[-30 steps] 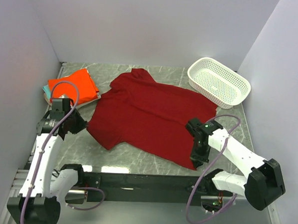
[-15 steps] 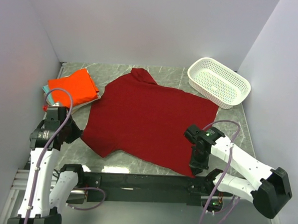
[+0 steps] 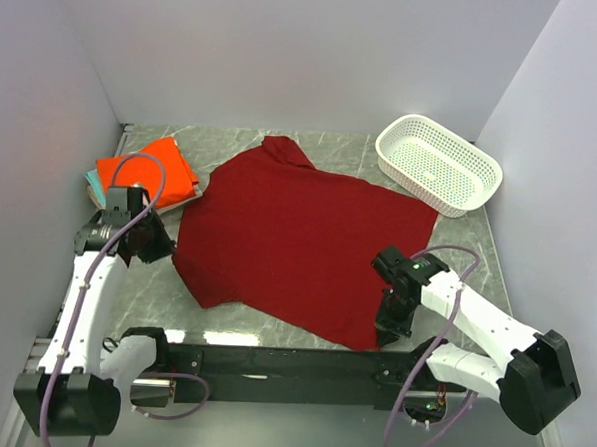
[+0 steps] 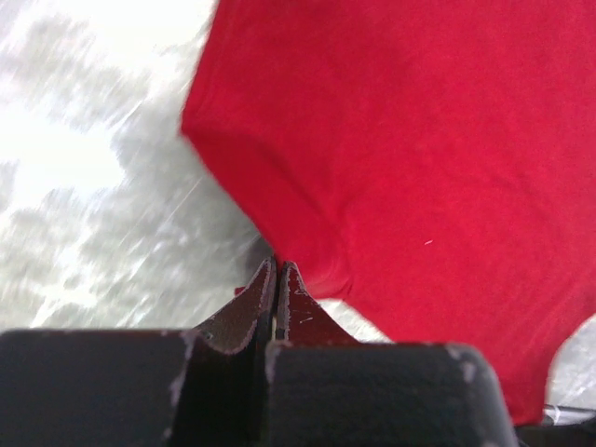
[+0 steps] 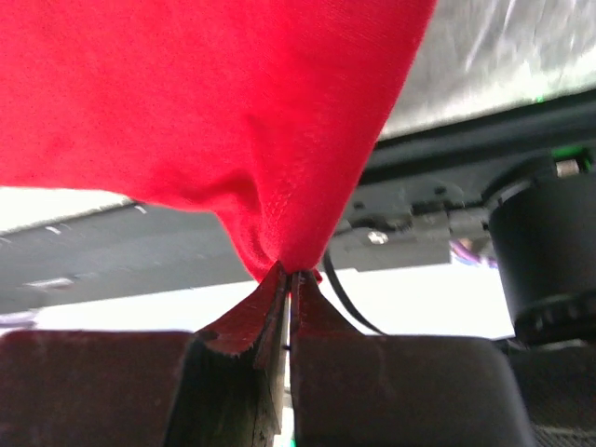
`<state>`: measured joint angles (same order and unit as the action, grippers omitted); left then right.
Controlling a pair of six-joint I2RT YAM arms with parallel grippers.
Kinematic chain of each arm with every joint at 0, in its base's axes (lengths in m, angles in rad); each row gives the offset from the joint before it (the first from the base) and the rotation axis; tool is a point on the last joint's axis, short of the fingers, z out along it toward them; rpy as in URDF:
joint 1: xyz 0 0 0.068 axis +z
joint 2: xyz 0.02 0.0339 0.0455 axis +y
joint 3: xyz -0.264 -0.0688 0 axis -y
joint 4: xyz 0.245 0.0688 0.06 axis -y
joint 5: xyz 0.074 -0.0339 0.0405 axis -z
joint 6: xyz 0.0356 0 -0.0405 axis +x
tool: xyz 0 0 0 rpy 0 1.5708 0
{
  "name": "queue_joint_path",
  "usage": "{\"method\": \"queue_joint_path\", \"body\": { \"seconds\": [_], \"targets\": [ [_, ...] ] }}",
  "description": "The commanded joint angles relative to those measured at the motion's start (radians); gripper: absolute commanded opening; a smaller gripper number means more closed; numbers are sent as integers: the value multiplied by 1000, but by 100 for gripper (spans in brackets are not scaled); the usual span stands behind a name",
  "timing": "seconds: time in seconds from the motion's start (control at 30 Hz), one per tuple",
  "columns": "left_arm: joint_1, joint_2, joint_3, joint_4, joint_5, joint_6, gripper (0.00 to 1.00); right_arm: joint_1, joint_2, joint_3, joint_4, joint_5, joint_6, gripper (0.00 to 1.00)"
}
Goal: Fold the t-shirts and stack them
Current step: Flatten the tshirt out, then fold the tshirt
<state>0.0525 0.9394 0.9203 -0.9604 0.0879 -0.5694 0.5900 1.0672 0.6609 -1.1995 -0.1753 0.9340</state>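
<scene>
Firstly, the setting: a grey marbled tabletop [image 3: 155, 288] closed in by plain pale walls [image 3: 287, 53] on three sides.

Left arm: white segments rise from the near-left corner, elbow bent, with a lilac cable looping over it. The left gripper [image 3: 160, 248] is raised at the left edge of the dark crimson t-shirt [image 3: 298, 239]. In the wrist view its black fingers [image 4: 296, 307] are pressed together, the tips meeting the cloth's hem, apparently nipping it.

Right arm: reaches in from the near-right corner, forearm angled toward the centre. The right gripper [image 3: 385, 326] is at the shirt's near-right corner, close to the table's front edge. Its fingers [image 5: 244, 321] are closed tight on a pinch of red fabric, which tents up from the tips.

Materials, left to right:
- Bright orange folded t-shirt [image 3: 149, 173] — soft rectangle at rear left, topping a small stack, with a teal folded t-shirt [image 3: 90, 181] showing beneath at its left edge.
- Crimson shirt — matte knit, spread nearly flat across the middle, collar toward the rear, just beside the stack.
- White perforated plastic basket [image 3: 425, 190] — oval, rear right, just beyond the crimson shirt's far-right corner.
</scene>
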Motion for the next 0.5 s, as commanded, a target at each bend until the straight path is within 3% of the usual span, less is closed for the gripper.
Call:
{"method": "queue_joint_path", "body": {
  "seconds": [0.0,0.17,0.47],
  "targets": [
    [3,47,69,146,81,62,0,-87,11,6,69,-10,-67,0],
    [1,154,94,222,139,86,0,-273,25,39,81,11,-175,0],
    [-13,314,199,348,228,114,0,-430,120,97,126,7,-291,0]
  ]
}}
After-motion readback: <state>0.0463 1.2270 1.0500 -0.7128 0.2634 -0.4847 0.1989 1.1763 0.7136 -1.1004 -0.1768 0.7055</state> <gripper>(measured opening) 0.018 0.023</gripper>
